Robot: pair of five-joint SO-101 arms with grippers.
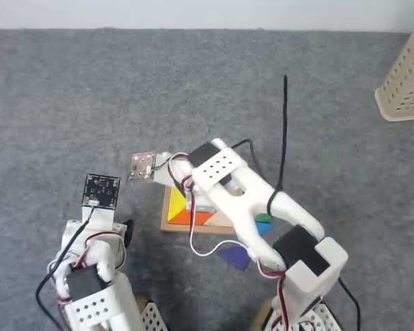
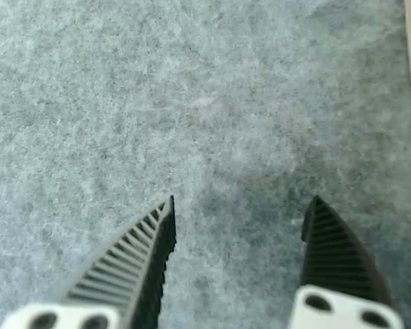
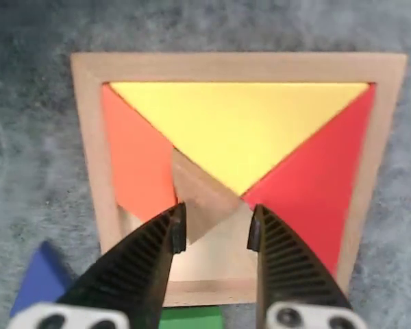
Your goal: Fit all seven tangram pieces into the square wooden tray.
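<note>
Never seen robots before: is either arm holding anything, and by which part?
Left gripper: nothing, open over carpet. Right gripper: over a tan piece in the tray; whether it grips it cannot be told.

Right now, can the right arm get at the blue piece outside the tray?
Likely yes. The right gripper is open above the wooden tray; the blue piece lies uncovered on the carpet just outside the tray's rim. Nothing visible blocks it.
</note>
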